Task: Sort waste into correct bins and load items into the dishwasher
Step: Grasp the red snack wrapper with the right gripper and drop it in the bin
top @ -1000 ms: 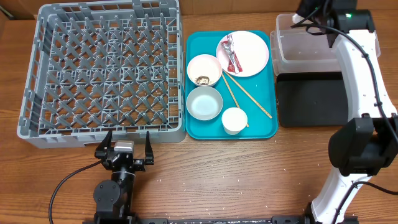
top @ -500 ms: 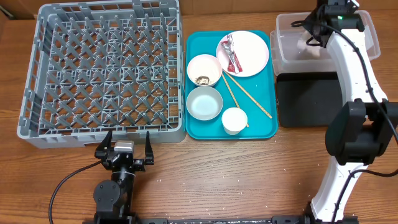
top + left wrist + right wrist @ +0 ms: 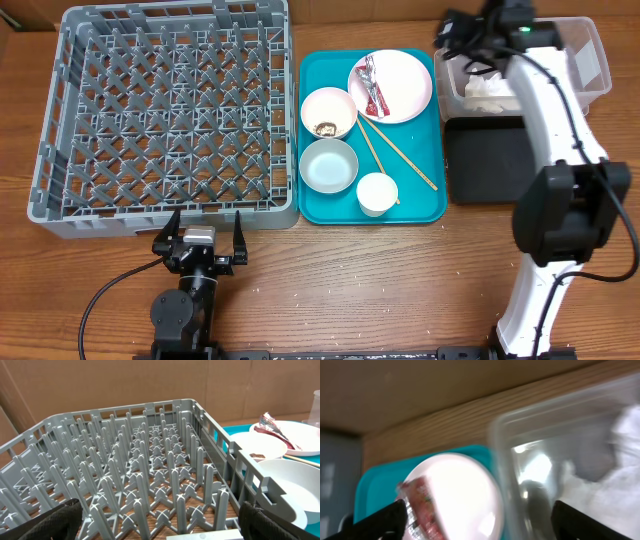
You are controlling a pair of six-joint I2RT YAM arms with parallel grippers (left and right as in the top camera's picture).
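Note:
The grey dish rack (image 3: 170, 110) stands at the left and holds nothing. On the teal tray, a white plate (image 3: 400, 90) carries a red-and-white wrapper (image 3: 372, 85). Near it are a bowl with a dark food lump (image 3: 328, 112), an empty bowl (image 3: 328, 165), a cup (image 3: 377, 193) and chopsticks (image 3: 395, 150). My right gripper (image 3: 458, 35) hovers open over the left end of the clear tub (image 3: 590, 65), holding nothing; a crumpled white wad (image 3: 490, 90) lies in the tub. The black tray (image 3: 495, 160) sits in front of the tub. My left gripper (image 3: 205, 235) rests open at the rack's near wall.
In the right wrist view the plate (image 3: 460, 495) and wrapper (image 3: 420, 505) lie left of the tub wall (image 3: 500, 460). The left wrist view looks across the rack's pegs (image 3: 150, 475) to the bowls (image 3: 285, 485). Bare wooden table lies along the front.
My right gripper has opened and swung left from the back of the tub to its left end. A white wad now lies in the tub. The left arm has not moved.

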